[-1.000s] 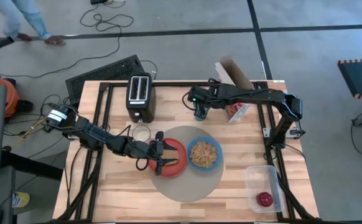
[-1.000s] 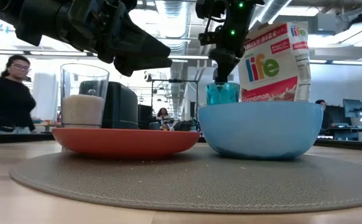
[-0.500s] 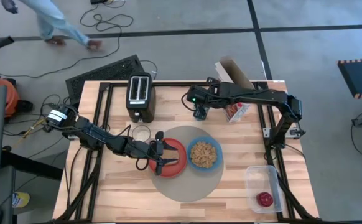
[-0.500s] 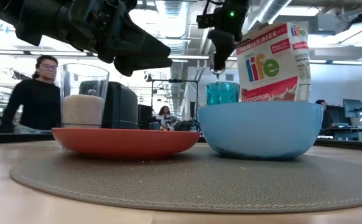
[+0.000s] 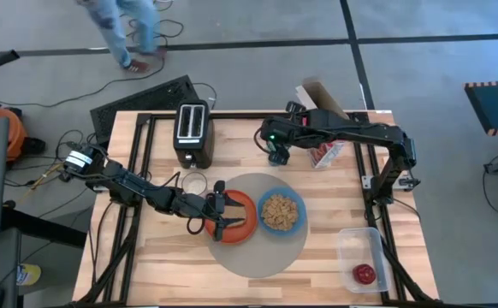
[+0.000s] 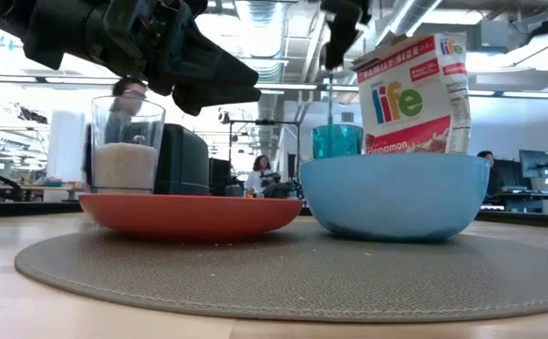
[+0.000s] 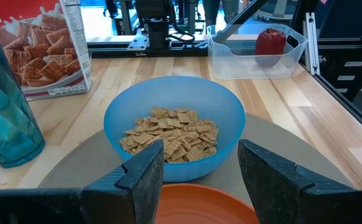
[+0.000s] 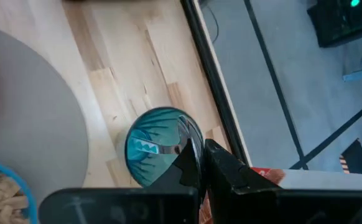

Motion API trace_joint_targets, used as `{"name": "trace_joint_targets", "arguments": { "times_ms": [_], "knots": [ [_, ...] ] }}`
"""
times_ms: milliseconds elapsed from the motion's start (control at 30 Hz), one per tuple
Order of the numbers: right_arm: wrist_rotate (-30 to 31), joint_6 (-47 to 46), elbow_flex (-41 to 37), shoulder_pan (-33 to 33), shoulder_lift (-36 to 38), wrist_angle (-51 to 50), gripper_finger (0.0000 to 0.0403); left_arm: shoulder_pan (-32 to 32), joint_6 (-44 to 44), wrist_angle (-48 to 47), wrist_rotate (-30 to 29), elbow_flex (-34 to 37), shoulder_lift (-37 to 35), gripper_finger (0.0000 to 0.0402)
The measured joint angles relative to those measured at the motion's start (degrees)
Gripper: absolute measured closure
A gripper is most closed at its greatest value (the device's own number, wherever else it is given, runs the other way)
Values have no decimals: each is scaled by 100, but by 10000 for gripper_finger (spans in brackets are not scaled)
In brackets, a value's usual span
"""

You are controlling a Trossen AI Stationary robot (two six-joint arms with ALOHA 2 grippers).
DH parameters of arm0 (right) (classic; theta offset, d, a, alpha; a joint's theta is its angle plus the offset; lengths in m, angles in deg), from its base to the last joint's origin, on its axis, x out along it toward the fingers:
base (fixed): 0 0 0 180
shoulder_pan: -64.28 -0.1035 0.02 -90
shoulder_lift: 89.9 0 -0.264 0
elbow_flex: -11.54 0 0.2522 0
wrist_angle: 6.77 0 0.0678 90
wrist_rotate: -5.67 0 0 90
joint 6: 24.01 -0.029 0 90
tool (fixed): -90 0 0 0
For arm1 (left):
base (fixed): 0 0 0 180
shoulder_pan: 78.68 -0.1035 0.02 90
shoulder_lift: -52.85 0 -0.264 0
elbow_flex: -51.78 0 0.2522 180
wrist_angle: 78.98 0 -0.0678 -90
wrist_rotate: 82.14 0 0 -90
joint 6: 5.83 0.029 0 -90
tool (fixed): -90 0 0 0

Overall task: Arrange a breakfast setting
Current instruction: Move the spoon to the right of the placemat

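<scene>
The thin, stiff, likely slippery spoon [image 8: 168, 148] is being pinched at its handle by the right gripper [image 8: 201, 163] above the teal tumbler [image 5: 276, 155], far of the mat [image 5: 257, 257], while the half-spread left gripper [image 5: 221, 211] is hovering over the plate [image 5: 242, 224].

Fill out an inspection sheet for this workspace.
Surface: wooden table carrying a round mat.
Job's things: plate and cereal-filled bowl on the mat; clear glass beside it; red fruit in a clear tub.
Clutter: toaster, cereal box.
Grippers: left gripper open above the plate; right gripper shut on spoon over tumbler.
Cables: cord on the floor.
Surroundings: person walking past.
</scene>
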Motion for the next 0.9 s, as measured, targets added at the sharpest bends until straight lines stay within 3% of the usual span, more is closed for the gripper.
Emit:
{"name": "trace_joint_targets", "arguments": {
  "times_ms": [367, 900],
  "knots": [
    [33, -297, 1221, -355, 52, -1026, 374, 0, -11, 0, 0, 0, 0, 208],
    [-338, -521, 1308, -454, 954, -1154, 374, 0, -25, 24, 0, 0, 0, 208]
  ]
}}
